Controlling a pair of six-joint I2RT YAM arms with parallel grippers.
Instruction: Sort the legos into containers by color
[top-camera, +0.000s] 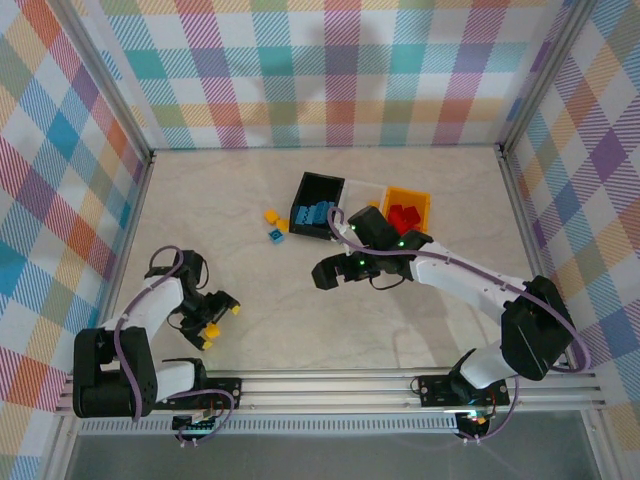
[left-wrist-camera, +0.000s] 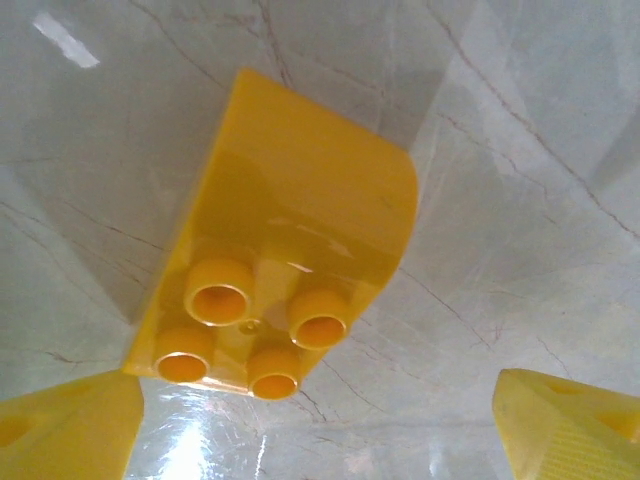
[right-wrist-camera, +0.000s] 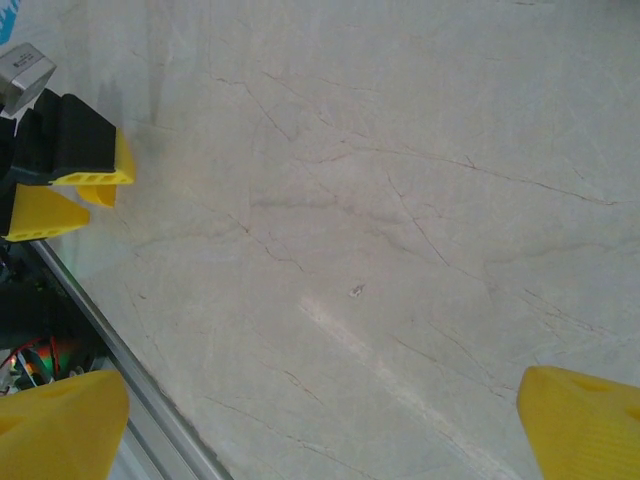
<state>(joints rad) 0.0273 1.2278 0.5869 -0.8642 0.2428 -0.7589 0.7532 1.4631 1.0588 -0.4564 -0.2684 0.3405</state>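
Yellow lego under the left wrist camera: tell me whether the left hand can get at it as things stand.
Probably yes. The yellow lego lies on the table just ahead of the open left hand, its fingers spread either side, with nothing between.

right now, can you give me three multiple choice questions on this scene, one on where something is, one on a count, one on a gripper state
1. The red legos lie in: A the black bin; B the white bin; C the orange bin.
2. Studs on the yellow lego ahead of the left gripper: A two; B four; C eight.
3. The right gripper is: A open and empty; B shut on a lego; C shut tight on nothing.

Answers:
1 C, the top view shows the red pieces inside the orange bin.
2 B, four round studs show on it in the left wrist view.
3 A, its fingers stand wide apart with nothing between them.
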